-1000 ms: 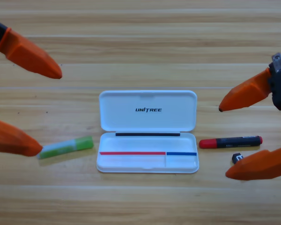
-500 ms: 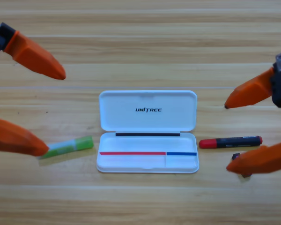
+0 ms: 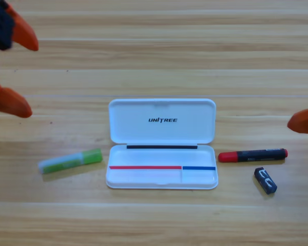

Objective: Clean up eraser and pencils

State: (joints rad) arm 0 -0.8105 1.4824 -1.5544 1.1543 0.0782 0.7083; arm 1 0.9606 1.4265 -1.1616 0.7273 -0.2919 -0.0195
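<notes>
The white case (image 3: 161,143) lies open at the middle of the wooden surface (image 3: 154,51), lid flat toward the top and shallow tray toward the bottom, with nothing loose inside it. To its left, apart from it, lies the light-green stick (image 3: 71,161), slightly tilted, its whitish end pointing away from the case. To the right, just beside the tray's corner, lies the red marker (image 3: 252,154), red end toward the case and black body outward. Below the marker's outer end and apart from it sits the small black eraser (image 3: 265,180), turned at an angle, with white marks on top. The left end effector (image 3: 13,69) is at the upper left edge, mostly cut off: two orange jaw tips show well apart, clearly spread, holding nothing. The right end effector (image 3: 304,121) is at the right edge, where only one orange jaw tip shows, so I cannot tell how it stands.
</notes>
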